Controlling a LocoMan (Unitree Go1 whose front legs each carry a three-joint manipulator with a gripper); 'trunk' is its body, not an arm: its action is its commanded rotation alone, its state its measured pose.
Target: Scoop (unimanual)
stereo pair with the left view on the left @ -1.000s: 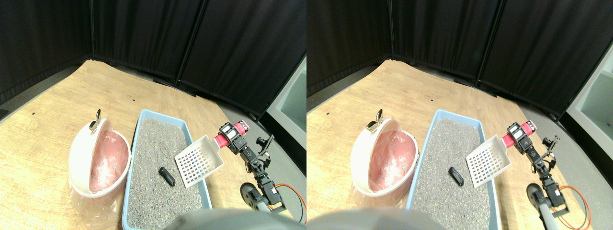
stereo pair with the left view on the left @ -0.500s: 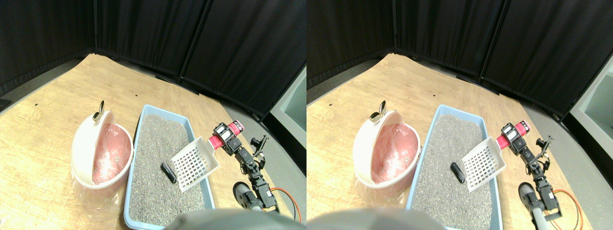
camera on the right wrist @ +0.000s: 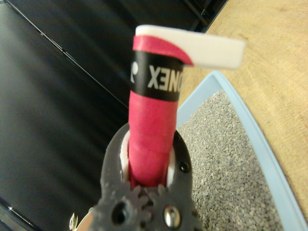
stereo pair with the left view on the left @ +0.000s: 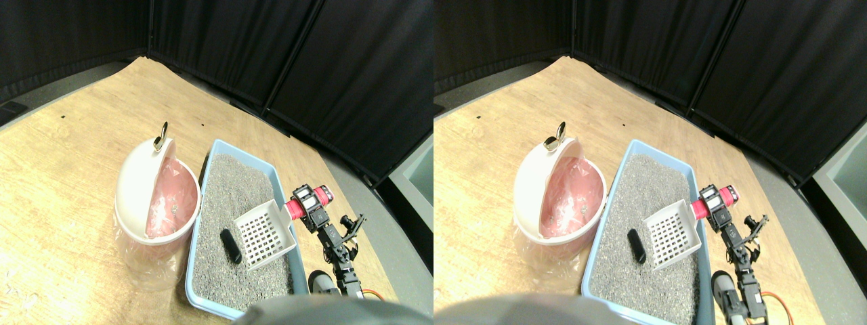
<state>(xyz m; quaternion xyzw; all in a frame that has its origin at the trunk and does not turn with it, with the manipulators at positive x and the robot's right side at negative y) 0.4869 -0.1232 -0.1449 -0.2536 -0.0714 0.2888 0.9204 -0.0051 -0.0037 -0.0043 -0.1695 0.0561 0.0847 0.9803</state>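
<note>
Right gripper (stereo pair with the left view on the left: 306, 203) fingers (camera on the right wrist: 179, 163) clenched on the red handle (camera on the right wrist: 151, 139) — white scoop (stereo pair with the left view on the left: 263, 233) low over the litter box (stereo pair with the left view on the left: 203, 176), beside the dark lump (stereo pair with the left view on the left: 230, 246).

right arm (stereo pair with the left view on the left: 335, 247): black, thin, made of small blocks | gripper (camera on the right wrist: 147, 190): dark grey frame, round toothed gears, one shiny screw | cable (stereo pair with the left view on the left: 372, 294): orange

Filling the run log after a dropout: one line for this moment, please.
phase: scooping | right tool: shut on pink-wrapped white slotted scoop | scoop: over grey litter in blue tray, beside small black object | pink-lined bin: open
</note>
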